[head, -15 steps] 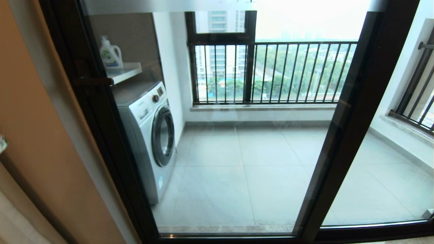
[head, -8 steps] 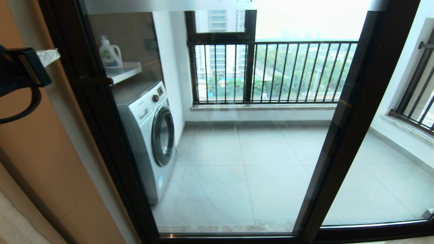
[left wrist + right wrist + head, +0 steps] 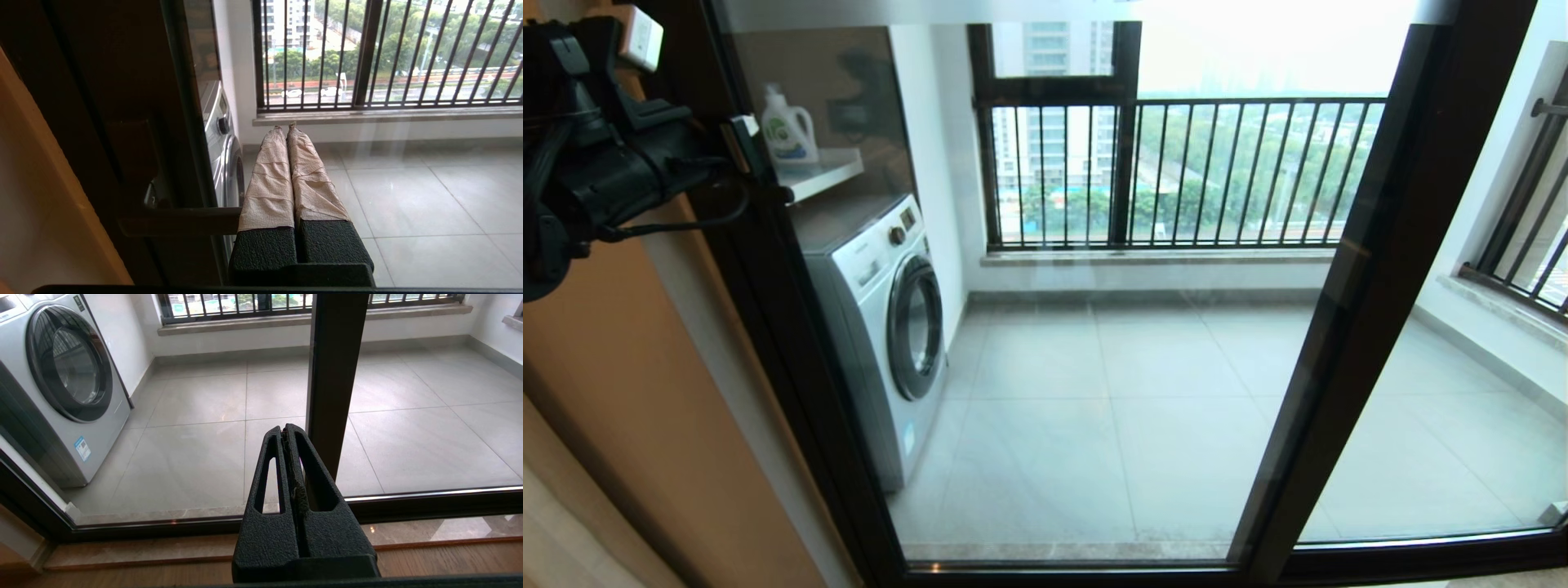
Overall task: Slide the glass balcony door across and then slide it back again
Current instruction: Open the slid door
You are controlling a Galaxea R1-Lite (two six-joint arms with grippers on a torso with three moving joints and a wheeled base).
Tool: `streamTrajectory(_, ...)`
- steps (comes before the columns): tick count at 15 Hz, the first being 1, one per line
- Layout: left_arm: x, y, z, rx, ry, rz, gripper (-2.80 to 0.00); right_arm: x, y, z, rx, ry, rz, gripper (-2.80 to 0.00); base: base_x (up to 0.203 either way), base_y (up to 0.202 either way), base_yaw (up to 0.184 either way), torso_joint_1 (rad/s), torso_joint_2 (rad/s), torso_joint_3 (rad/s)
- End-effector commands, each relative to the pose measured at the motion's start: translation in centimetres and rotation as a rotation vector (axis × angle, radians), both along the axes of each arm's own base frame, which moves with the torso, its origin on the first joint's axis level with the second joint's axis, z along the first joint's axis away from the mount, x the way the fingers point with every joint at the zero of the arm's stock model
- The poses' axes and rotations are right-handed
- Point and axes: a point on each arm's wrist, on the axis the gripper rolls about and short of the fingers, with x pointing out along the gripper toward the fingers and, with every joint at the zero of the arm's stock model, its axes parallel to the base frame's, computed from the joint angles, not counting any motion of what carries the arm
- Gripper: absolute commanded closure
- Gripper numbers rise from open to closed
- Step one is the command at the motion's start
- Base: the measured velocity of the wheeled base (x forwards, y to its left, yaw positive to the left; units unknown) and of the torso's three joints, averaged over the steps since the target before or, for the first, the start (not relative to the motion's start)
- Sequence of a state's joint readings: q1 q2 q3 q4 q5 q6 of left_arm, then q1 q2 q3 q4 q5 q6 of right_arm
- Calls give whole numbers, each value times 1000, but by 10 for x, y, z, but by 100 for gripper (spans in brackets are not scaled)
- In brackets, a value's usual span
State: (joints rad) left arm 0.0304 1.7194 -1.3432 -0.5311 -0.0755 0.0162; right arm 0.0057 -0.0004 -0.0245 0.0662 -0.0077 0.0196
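Glass balcony door (image 3: pixel 1045 327): tall clear pane in a dark frame, filling the centre of the head view. Its handle-side upright stands at the robot's left against the tan wall (image 3: pixel 613 392); its other upright overlaps the neighbouring glass panel (image 3: pixel 1445 392) at the right. The door sits across the opening.

Lever handle (image 3: pixel 179 220): a dark horizontal bar on the left upright, pointing toward the glass.

Left tool (image 3: pixel 285 126): raised at the upper left of the head view (image 3: pixel 737 139), close against the door's left upright. Both fingers (image 3: pixel 269 179) are wrapped in pale tape and pressed together with nothing between them. The handle's free end lies just beside the base of the fingers; whether they touch cannot be told.

Right tool (image 3: pixel 285 428): low, near the bottom track (image 3: pixel 408 500), aimed at the dark upright where the two panels meet. Black slotted fingers are together and empty. Seen only in its own wrist view.

Beyond the glass: washing machine (image 3: pixel 882 327) at the left, detergent bottle (image 3: pixel 788 129) on a shelf (image 3: pixel 825 173) above it, grey tiled floor (image 3: pixel 1111 408), barred railing window (image 3: pixel 1176 175) at the far wall.
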Motion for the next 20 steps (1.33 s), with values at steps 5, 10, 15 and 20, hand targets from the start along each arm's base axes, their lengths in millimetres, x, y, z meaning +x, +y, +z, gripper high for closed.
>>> streamTrajectory(5,36,10,-34,11,87,25,0,0,0,0,0,0,0,0,0,0,0,0,0,0)
streamTrajectory(10,40,12,-59,7,165,31,0,0,0,0,0,0,0,0,0,0,0,0,0,0)
streamTrajectory(15,43,21,-75,9,160,58,0,0,0,0,0,2,0,0,0,0,0,0,0,0)
streamTrajectory(20,39,30,-91,5,180,81,0,0,0,0,0,2,0,0,0,0,0,0,0,0)
